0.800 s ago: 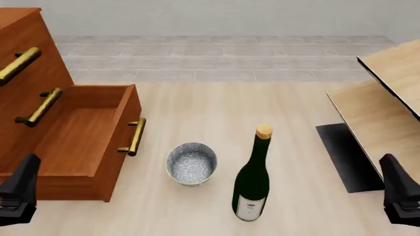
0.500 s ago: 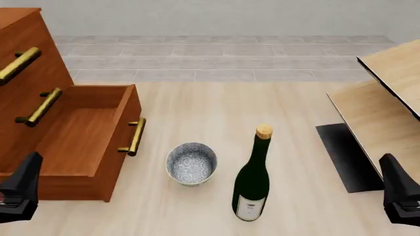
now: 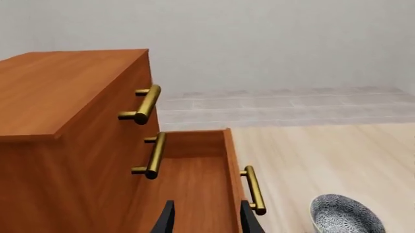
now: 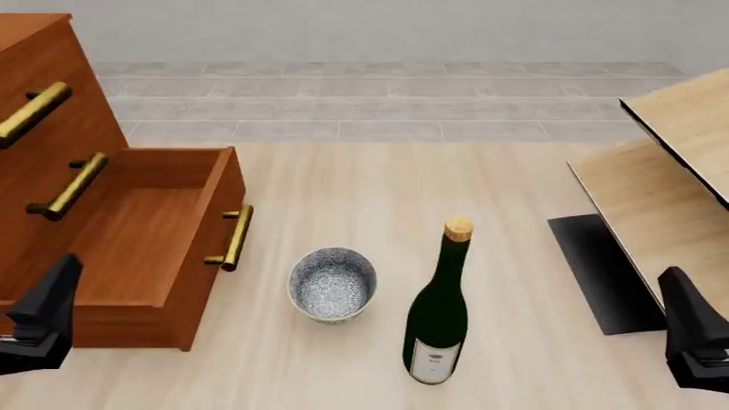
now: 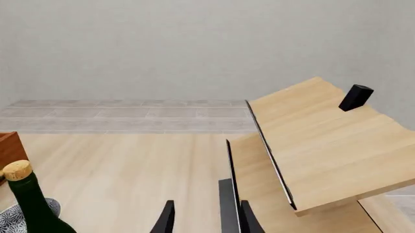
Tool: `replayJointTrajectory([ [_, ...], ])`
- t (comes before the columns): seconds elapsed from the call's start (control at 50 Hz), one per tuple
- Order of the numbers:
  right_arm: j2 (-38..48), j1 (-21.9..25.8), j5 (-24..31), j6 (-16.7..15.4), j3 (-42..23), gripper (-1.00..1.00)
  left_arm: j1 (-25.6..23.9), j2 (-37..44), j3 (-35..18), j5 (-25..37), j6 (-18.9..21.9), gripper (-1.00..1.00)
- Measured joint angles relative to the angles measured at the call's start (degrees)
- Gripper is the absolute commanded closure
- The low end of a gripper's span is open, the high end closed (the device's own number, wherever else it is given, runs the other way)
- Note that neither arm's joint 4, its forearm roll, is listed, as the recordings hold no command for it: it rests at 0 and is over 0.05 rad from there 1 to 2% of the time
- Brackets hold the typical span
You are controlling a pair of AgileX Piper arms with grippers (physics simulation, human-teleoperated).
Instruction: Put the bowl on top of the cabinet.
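The cabinet [image 4: 68, 184] runs off the left side of the front view, so its top and far side cannot be seen whole. The left gripper [image 4: 43, 329] and the right gripper [image 4: 695, 342] are cut by the picture's edges there. In each wrist view only two dark finger tips [image 3: 168, 221] poke in. The bowl [image 3: 343, 218] is cut at the bottom of the left wrist view. The bottle [image 5: 29, 204] hides part of the bowl in the right wrist view.
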Motion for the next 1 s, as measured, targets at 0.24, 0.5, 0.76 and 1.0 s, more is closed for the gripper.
replayJointTrajectory([
  [0.24,0.0,0.0,0.0,0.0,0.0,-1.0,-2.85,7.35,-2.29,-4.35,0.75,-1.0],
  [0.5,0.01,0.0,0.0,0.0,0.0,-1.0,-6.65,13.11,-5.05,-4.89,1.28,-1.0],
  [0.76,0.01,0.0,0.0,0.0,0.0,-1.0,-10.59,19.8,-9.17,-4.37,1.39,-1.0],
  [1.0,0.01,0.0,0.0,0.0,0.0,-1.0,-14.14,24.82,-13.82,-2.47,1.73,-1.0],
])
